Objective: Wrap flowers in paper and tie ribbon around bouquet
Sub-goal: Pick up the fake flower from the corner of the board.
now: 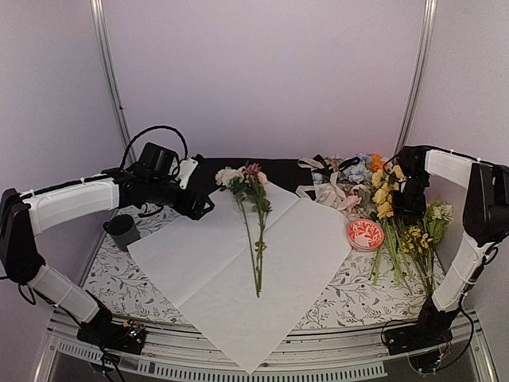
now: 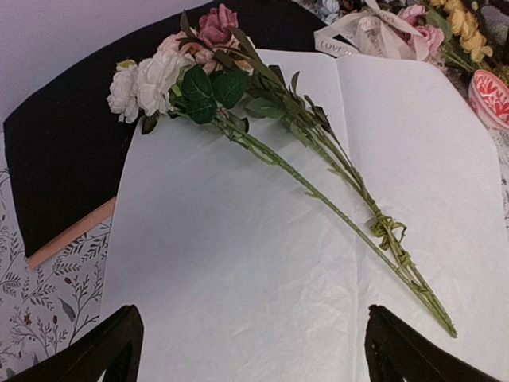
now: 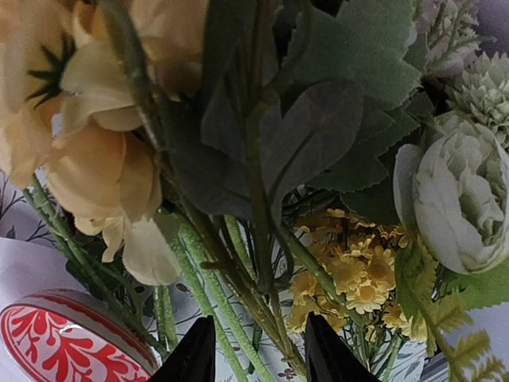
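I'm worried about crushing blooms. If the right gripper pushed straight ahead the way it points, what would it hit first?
Probably the green stems just ahead of the right gripper, under the pale yellow blooms; depth is hard to judge.

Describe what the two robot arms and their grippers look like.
Both the left arm and right arm have smooth white shells over their links, with black joints and black bases. A black cable loops over the left wrist. The left gripper and right gripper are black, each with two flat, tapering fingers.
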You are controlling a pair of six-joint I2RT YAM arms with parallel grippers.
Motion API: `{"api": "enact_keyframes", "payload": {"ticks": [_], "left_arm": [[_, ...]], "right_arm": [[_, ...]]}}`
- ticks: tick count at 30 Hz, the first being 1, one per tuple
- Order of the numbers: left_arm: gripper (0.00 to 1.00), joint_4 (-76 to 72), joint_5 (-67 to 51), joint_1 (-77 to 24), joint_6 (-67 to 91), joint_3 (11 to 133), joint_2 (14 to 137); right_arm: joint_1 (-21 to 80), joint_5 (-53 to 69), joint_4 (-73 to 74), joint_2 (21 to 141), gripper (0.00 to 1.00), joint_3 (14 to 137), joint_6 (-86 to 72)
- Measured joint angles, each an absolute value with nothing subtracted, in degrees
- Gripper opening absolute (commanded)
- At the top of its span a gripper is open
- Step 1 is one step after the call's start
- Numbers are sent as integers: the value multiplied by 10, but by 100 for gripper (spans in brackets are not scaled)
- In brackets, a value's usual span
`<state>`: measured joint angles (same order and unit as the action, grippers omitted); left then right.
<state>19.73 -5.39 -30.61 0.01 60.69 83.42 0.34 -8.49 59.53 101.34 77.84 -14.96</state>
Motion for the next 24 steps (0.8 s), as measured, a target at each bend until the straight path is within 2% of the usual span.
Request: {"api": "enact_keyframes", "payload": {"ticks": [4, 7, 9, 12, 13, 19, 21, 24], "left_arm": [[98, 198, -54, -312, 0, 606, 834], [98, 198, -54, -313, 0, 602, 834], [98, 199, -54, -314, 0, 601, 834], [98, 199, -54, -314, 0, 601, 834], [98, 199, -54, -315, 0, 601, 834], [98, 198, -53, -315, 0, 600, 834], [98, 198, -53, -315, -1, 600, 834], [98, 198, -53, -315, -4, 600, 834]], "right_arm": [[-2, -88, 587, 1030, 40, 772, -148], [-4, -93, 582, 1034, 36, 771, -143], [-5, -94, 576, 1034, 29, 770, -139], [-5, -94, 570, 1034, 13, 764, -133], [-5, -94, 569, 1035, 11, 763, -135], [-6, -93, 564, 1035, 18, 763, -125], [-6, -93, 562, 1035, 24, 763, -124], [-6, -94, 560, 1037, 23, 763, -122]]}}
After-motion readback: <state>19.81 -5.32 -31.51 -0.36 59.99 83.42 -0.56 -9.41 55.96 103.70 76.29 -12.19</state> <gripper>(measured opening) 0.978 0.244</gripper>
